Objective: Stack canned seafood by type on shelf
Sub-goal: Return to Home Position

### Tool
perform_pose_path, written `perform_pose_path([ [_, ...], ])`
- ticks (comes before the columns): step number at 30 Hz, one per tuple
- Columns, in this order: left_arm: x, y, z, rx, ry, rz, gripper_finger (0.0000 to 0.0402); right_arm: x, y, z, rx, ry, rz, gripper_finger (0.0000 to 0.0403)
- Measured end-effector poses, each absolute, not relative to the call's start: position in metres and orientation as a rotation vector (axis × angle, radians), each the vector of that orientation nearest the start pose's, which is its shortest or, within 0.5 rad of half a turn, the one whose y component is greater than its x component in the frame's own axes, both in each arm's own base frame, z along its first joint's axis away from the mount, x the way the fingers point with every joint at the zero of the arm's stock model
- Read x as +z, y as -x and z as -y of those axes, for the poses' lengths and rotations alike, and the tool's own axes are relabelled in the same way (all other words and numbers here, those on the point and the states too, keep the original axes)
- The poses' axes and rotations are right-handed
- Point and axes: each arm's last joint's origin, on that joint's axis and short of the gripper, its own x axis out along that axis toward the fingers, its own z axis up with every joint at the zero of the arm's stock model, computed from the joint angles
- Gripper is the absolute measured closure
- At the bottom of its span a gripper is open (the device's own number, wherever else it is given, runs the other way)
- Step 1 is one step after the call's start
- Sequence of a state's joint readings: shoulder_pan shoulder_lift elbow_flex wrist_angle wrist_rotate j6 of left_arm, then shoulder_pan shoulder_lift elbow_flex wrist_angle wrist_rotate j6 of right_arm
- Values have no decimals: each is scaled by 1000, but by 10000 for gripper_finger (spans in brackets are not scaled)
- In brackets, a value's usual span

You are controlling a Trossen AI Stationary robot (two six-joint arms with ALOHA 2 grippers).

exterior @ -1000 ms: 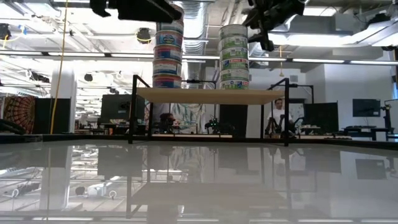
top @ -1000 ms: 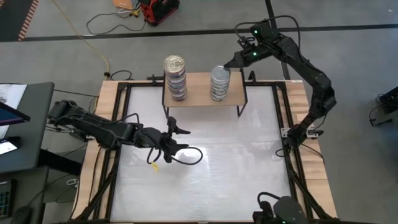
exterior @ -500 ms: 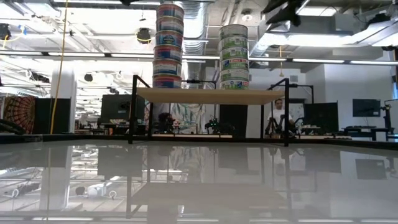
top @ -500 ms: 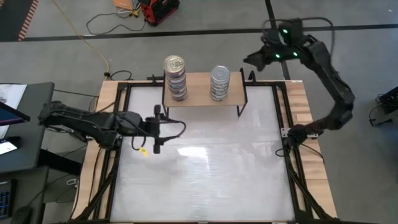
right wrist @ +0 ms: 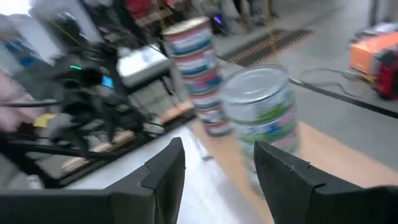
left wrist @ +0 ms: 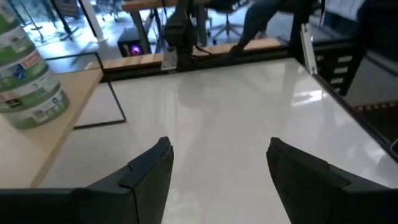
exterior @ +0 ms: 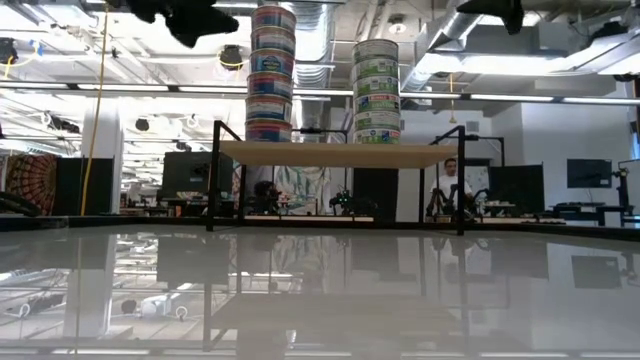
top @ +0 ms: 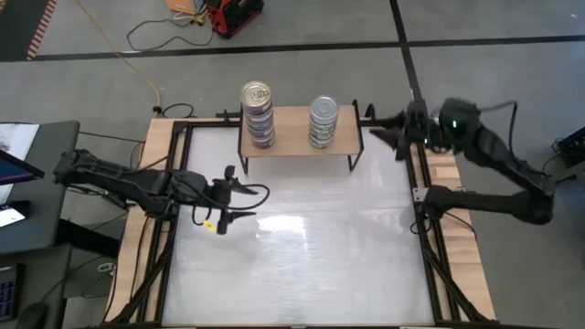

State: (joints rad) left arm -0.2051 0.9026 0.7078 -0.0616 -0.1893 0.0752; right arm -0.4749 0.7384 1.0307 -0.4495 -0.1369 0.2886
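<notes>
Shelf (top: 297, 139): I see it at the far edge of the white tabletop (top: 302, 265), a light-wood board on thin black legs, carrying both stacks of tins.
Gold-lidded stack (top: 257, 111): it stands upright on the shelf end nearer my left arm and is the taller of the two. Its side labels show blue with red bands in the low view.
Silver-lidded stack (top: 323, 121): it stands upright toward the right-arm end, apart from the gold stack. Its labels are green and white.
Writing: there is print on the green labels in the left wrist view, with a small red patch, but I cannot read a brand or any words.
Left gripper (top: 242, 197): it hovers over the tabletop near its left edge, well short of the shelf. The jaws are apart with nothing between them.
Right gripper (top: 386, 129): it hangs just off the shelf's right end, above the tabletop's far right corner and pointing toward the tins. The jaws are apart and empty.
Background: a person sits far off in the room beyond the shelf (exterior: 447, 180).
</notes>
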Motion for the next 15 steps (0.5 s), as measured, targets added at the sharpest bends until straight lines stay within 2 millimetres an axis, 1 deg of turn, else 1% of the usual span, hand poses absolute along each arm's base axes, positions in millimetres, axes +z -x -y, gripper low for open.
perform_pose_path([
  [4,283,-183,28,2,-85,-190,152,356,-125,43,-324,-336,-60,186],
  [8,279,-157,14,65,-11,-73,152,326,-127,32,-310,-315,-29,186],
  [12,269,-135,8,89,68,-21,152,312,-120,20,-290,-268,42,186],
  [15,260,-125,7,91,107,2,152,301,-114,13,-295,-234,88,186],
])
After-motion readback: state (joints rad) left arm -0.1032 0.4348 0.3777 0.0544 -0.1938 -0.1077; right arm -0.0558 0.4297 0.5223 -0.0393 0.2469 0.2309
